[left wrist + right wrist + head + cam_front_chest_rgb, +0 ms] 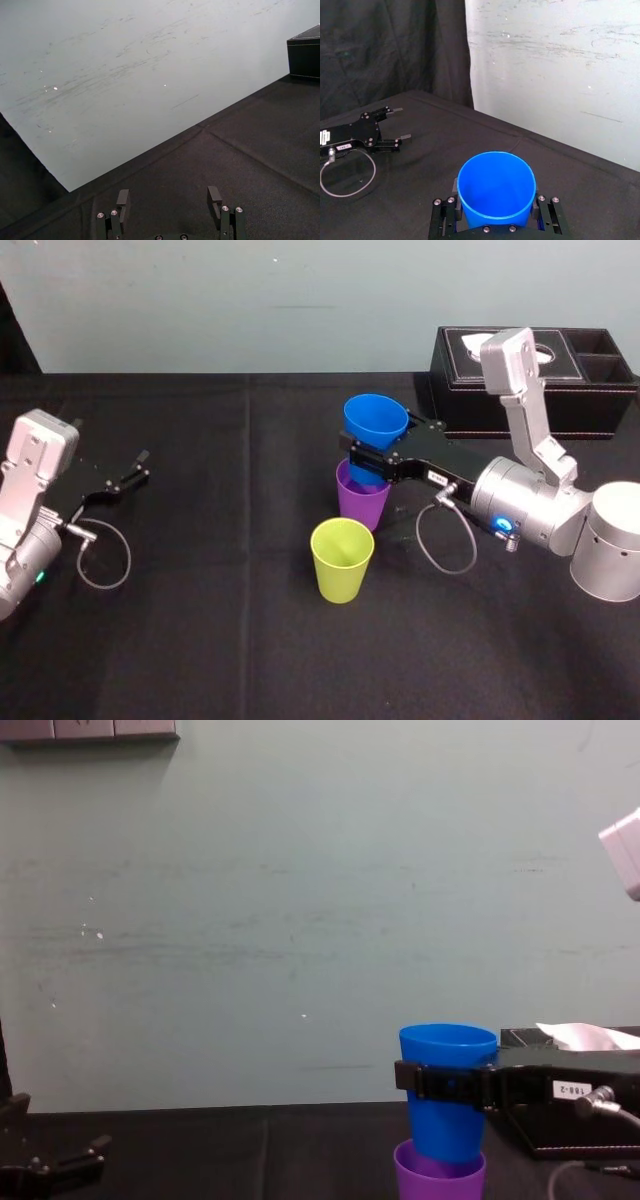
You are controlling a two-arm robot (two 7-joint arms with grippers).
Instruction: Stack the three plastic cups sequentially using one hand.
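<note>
**Black cloth, three cups, one in the clamp**

Black cloth point(220, 630), faintly creased, covers the table up to a pale, scuffed wall point(250, 300) across the top of the head view. Three smooth, tapered plastic cups stand near the middle of that frame, all mouth-up. The blue cup point(375, 418) is the highest. Its base dips into the mouth of the purple cup point(362, 505), which stands on the cloth directly beneath it. The yellow-green cup point(341, 560) stands alone just below and left of the purple one, close to it but apart.

Two grippers show. The right gripper point(382, 452) reaches in from the right edge, its straight black fingers clamped on either side of the blue cup below the rim. From the chest view they form a dark band around the cup's upper wall, and a small white numbered label point(567, 1089) sits on the gripper body. The left gripper point(143, 465) lies low over the cloth at the left edge, well apart from the cups, with its fingers spread and nothing between them.

Two grey cable loops hang, one from each wrist point(440, 540) point(105, 562). One black tissue box point(560, 390) with pale stitching sits in the upper right, and white tissue point(585, 1037) pokes from its top. A silver link of the right arm crosses in front of the box.
</note>
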